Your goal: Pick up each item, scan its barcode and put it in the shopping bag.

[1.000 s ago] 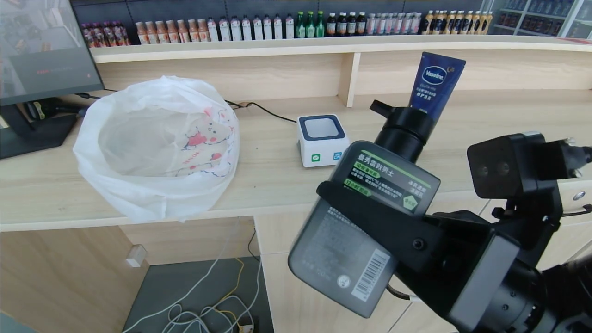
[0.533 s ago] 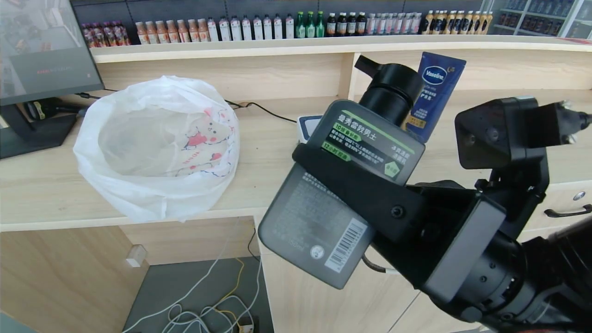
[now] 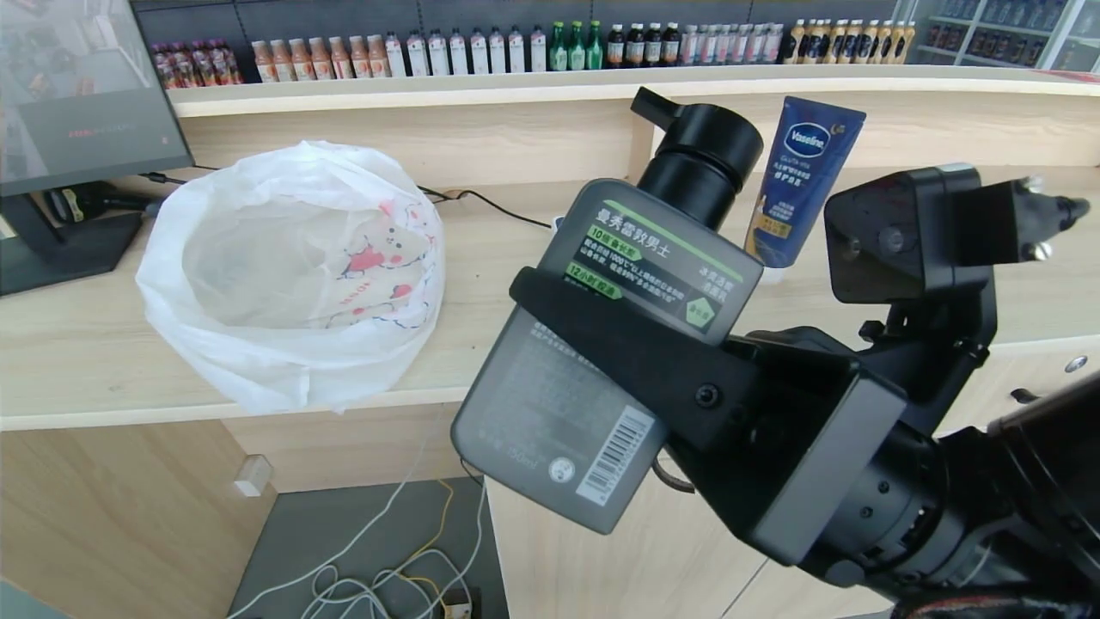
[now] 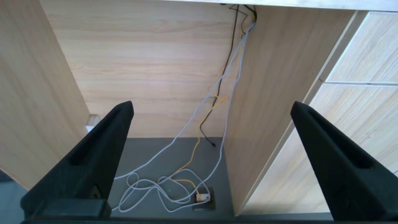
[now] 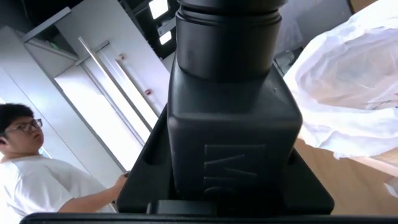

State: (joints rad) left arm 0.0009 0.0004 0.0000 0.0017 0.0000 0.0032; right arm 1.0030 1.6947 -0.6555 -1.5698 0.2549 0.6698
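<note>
The right gripper (image 3: 627, 348) pinches a dark grey pump bottle (image 3: 550, 421) across its middle. It holds the bottle tilted in the air in front of the counter (image 3: 77, 344), pump top pointing up and away, barcode label facing the head camera. The white shopping bag (image 3: 258, 378) sits open on the counter, well apart on the robot's left. A blue tube (image 3: 803, 172) stands upright on the counter beyond the bottle. The left gripper (image 4: 211, 155) hangs low, fingers spread wide, facing loose cables (image 4: 186, 180) under the counter.

Right arm (image 3: 859, 490) raised, jaws gripping bottle (image 3: 657, 258), left jaws wide apart
</note>
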